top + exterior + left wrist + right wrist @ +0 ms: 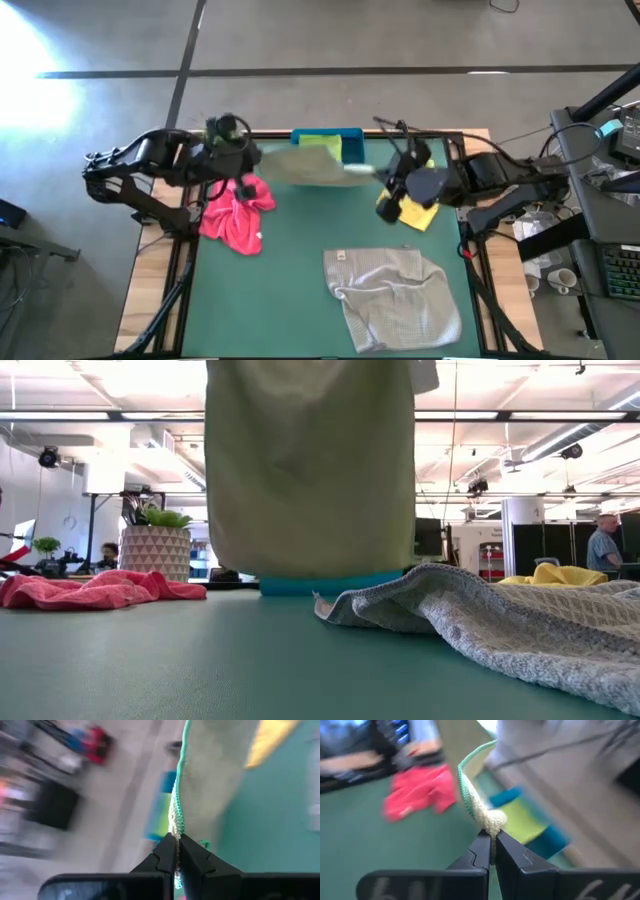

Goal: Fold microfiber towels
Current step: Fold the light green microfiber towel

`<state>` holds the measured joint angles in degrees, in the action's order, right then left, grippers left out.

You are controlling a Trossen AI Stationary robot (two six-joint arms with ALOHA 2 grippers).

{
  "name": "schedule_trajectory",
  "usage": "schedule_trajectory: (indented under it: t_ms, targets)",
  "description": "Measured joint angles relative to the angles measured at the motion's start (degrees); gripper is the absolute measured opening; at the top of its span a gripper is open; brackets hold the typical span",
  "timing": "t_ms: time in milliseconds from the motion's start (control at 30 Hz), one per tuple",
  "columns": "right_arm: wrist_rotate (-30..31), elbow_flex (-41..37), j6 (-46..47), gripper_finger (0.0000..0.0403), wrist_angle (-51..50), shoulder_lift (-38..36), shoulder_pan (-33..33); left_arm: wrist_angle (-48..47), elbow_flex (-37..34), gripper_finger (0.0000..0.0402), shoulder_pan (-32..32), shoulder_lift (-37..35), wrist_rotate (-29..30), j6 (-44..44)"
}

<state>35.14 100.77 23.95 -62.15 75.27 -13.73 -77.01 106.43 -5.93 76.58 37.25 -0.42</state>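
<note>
An olive green towel [312, 166] hangs spread between my two grippers over the table's far middle; in the low view the olive towel [310, 470] drops as a wide sheet. My left gripper [256, 158] and right gripper [384, 180] are each shut on one of its upper ends. A hot pink towel [236, 212] lies crumpled at the left. The light grey towel [392, 296] lies rumpled near the front right. A yellow towel [418, 212] lies under my right arm. A lime green towel [322, 143] lies in the blue tray [352, 148]. My left gripper [176, 840] pinches the olive towel's stitched edge [175, 827] between its two fingers; the cloth runs on away from the fingertips and hangs below them. My right gripper [492, 840] pinches a bunched corner [492, 821] of the same towel between its two fingers. The hem [465, 785] runs on from there.
The blue tray [320, 586] stands at the far edge behind the hanging towel. A potted plant [160, 545] stands beyond the table at the far left. A person [603, 545] is in the room at the far right. Bare green mat [290, 300] lies near the front left.
</note>
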Motion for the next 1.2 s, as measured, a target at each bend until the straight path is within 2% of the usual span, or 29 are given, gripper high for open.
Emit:
schedule_trajectory:
  t_ms: [100, 167, 267, 433, 567, 700, 967, 1133, 1200]
  targets:
    - [-6.0, -0.6, 8.7, 0.0008, -4.3, 1.7, -3.9, -4.0, -1.8, 0.0, -3.1, 0.3, -13.1, -15.0]
    - [-7.7, -0.8, 13.8, 0.0008, -7.2, 3.6, -7.0, -4.8, -4.2, 0.0, -6.7, 0.7, -17.9, -20.7]
    - [-11.8, -1.0, 21.1, 0.0008, -10.9, 6.9, -10.9, -3.8, -8.9, 0.0, -12.5, 1.5, -19.3, -24.9]
    - [-20.2, -1.2, 28.5, 0.0008, -14.3, 13.7, -16.9, 1.2, -16.4, 0.0, -17.7, 3.3, -24.1, -34.4]
    - [-23.7, -1.2, 31.2, 0.0008, -14.1, 18.8, -19.5, 6.4, -22.2, 0.0, -20.5, 5.0, -29.1, -37.2]
    - [-25.1, -1.3, 31.6, 0.0008, -14.0, 23.4, -19.9, 7.7, -26.2, 0.0, -20.8, 7.4, -33.8, -38.9]
    - [-24.0, -2.2, 29.0, 0.0008, -14.1, 26.9, -18.8, 8.0, -30.8, 0.0, -20.7, 10.9, -35.0, -39.7]
    - [-22.1, -4.5, 29.7, 0.0008, -14.3, 26.7, -15.9, 8.0, -31.5, 0.0, -20.2, 11.7, -33.5, -39.7]
    - [-22.1, -5.6, 29.5, 0.0008, -14.2, 26.9, -14.6, 8.0, -31.6, 0.0, -19.9, 11.7, -31.2, -39.7]
